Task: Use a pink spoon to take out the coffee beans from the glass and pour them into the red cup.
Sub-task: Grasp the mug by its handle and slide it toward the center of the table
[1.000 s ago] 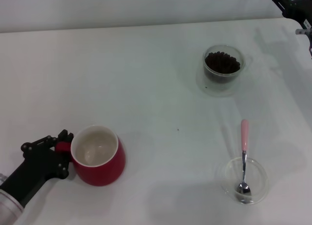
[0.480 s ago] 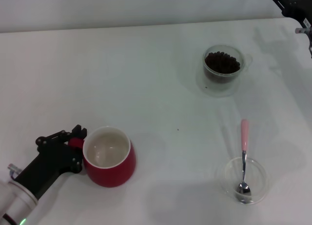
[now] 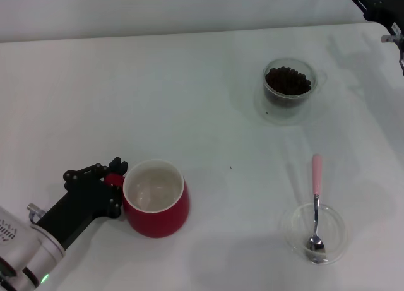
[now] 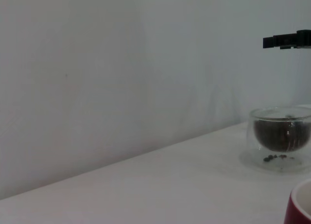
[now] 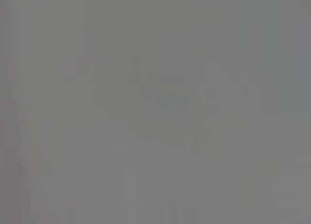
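Counter (image 3: 158,95) is bare across upper left and centre of the head view, w/ wide room for a claw to pass. Lower left: left claw (image 3: 112,177) clamped on handle of red cup (image 3: 158,199), blocking that corner. Upper right: glass (image 3: 288,86) w/ coffee beans (image 3: 288,79), open lane below it down to pink spoon (image 3: 316,196) lying in clear dish (image 3: 314,233) at lower right. Right claw (image 3: 379,7) at top right corner, apart from glass.

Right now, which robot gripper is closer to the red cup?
The left. The left gripper is right at the red cup, closed on its handle. The right gripper is far off at the table's far right corner, beyond the glass.
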